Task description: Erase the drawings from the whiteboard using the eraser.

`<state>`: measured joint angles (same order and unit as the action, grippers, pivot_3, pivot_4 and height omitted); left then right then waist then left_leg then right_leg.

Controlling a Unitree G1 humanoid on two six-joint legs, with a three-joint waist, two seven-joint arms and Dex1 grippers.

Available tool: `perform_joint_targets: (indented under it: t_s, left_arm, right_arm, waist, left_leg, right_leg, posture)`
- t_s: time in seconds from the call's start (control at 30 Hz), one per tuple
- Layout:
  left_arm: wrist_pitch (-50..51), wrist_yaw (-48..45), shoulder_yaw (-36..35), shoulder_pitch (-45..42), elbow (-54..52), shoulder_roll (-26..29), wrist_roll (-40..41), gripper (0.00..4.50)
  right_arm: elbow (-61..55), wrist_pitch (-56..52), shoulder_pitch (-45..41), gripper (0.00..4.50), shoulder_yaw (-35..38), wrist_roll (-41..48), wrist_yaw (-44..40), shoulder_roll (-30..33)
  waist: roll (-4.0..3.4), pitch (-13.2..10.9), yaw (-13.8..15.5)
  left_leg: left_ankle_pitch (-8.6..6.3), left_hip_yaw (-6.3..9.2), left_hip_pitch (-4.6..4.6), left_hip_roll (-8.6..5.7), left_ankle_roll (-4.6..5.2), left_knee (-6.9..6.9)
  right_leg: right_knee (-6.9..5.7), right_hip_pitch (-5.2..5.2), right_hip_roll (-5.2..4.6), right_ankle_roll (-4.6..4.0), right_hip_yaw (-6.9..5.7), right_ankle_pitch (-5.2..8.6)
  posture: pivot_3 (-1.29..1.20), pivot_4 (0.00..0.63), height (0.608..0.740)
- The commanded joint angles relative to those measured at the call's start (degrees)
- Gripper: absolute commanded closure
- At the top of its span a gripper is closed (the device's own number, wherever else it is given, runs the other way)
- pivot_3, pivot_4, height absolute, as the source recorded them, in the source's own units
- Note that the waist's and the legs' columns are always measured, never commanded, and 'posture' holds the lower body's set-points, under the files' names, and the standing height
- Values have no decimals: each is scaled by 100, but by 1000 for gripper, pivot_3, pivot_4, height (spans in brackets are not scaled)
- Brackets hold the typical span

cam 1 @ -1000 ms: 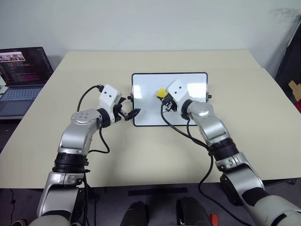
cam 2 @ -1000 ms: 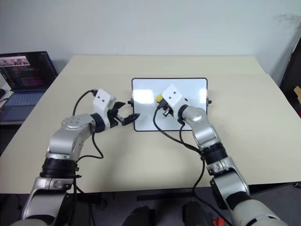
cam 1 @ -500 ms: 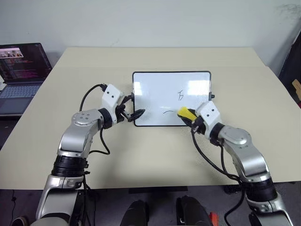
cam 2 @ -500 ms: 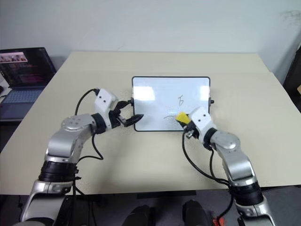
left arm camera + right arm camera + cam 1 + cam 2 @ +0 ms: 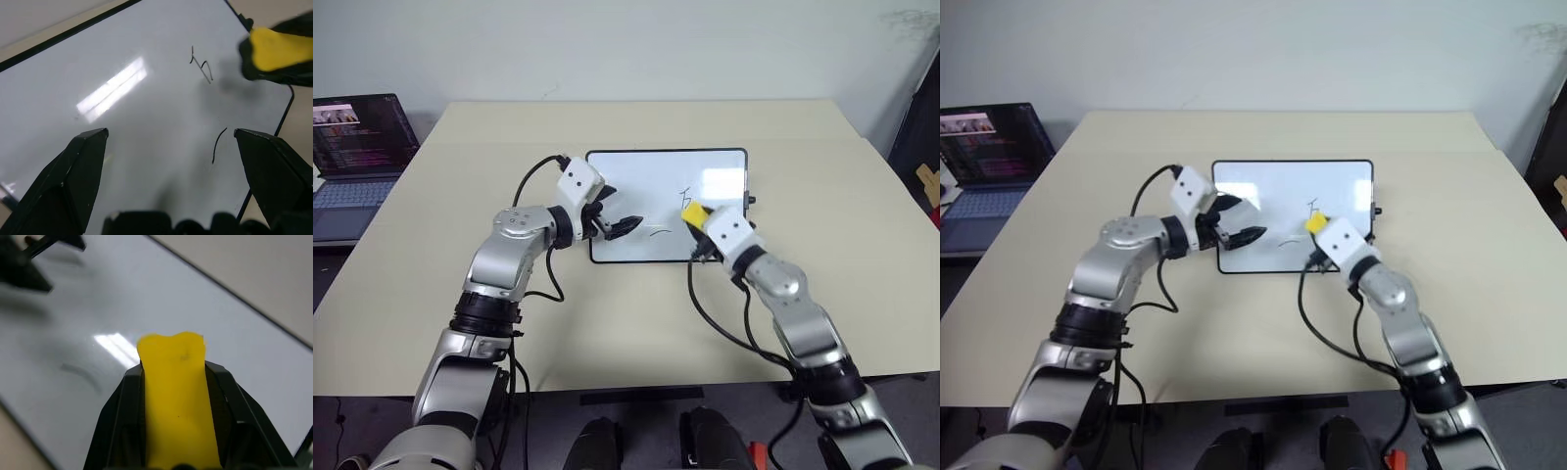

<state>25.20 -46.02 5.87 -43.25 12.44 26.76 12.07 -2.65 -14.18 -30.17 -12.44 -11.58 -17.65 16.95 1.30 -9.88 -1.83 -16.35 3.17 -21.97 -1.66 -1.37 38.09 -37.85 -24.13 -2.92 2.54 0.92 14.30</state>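
The whiteboard (image 5: 636, 176) lies flat in the middle of the table. The drawings on it are a character-like mark (image 5: 686, 193) and a short dash (image 5: 658, 232), also seen as the mark (image 5: 201, 66) and the dash (image 5: 218, 145). My right gripper (image 5: 699, 224) is shut on the yellow eraser (image 5: 692, 211), which hovers above the board just right of the marks; the eraser (image 5: 179, 396) fills the space between its black fingers. My left gripper (image 5: 616, 220) hovers open over the board's left part, its fingers (image 5: 73, 181) spread wide with nothing between them.
An open laptop (image 5: 357, 147) stands on a side surface at the far left. The beige table (image 5: 607, 323) has free room all around the board. A dark object (image 5: 922, 117) stands past the table's right edge.
My left gripper has moved right, from beside the board's left edge to over it. My right gripper carried the eraser from the board's middle down to its lower right, then slightly back up.
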Motion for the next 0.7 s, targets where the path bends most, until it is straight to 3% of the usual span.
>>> perform_joint_targets:
  t_s: [0.03, 0.27, 0.53, 0.7]
  left_arm:
    - [-207, -92, -40, -202, 70, 2, -43, 0]
    - [-213, -229, -59, -151, 21, 48, -34, 0]
    - [-212, -246, -114, -110, -4, 79, -28, 0]
    - [-265, -229, -132, -161, 133, 88, -52, 0]
  right_arm:
    - [854, 579, -562, 3216, 109, -178, 390, -76]
    - [2127, 648, -1149, 3216, 123, -161, 416, -109]
    - [2101, -173, -550, 3216, -77, -144, -141, 8]
    - [1913, -453, -285, 3216, -163, -263, -325, 89]
  waist:
    - [0, 0, -2]
    - [0, 0, -3]
    - [6, 10, -3]
    - [10, 14, -6]
  left_leg:
    - [0, -1, 0, 0, 0, 0]
    - [0, -7, -5, 0, 1, -4]
    - [-12, -5, 25, 0, 26, 7]
    - [-15, -3, 124, -2, 31, 0]
  right_leg:
    - [2, 0, 0, 0, 0, 0]
    - [10, -3, -4, 0, 3, 0]
    - [-19, 20, -3, -1, 3, -1]
    - [-9, 124, -1, 2, 2, 1]
  posture:
    - [0, 150, 740]
    - [0, 150, 740]
    - [0, 150, 740]
    - [0, 150, 740]
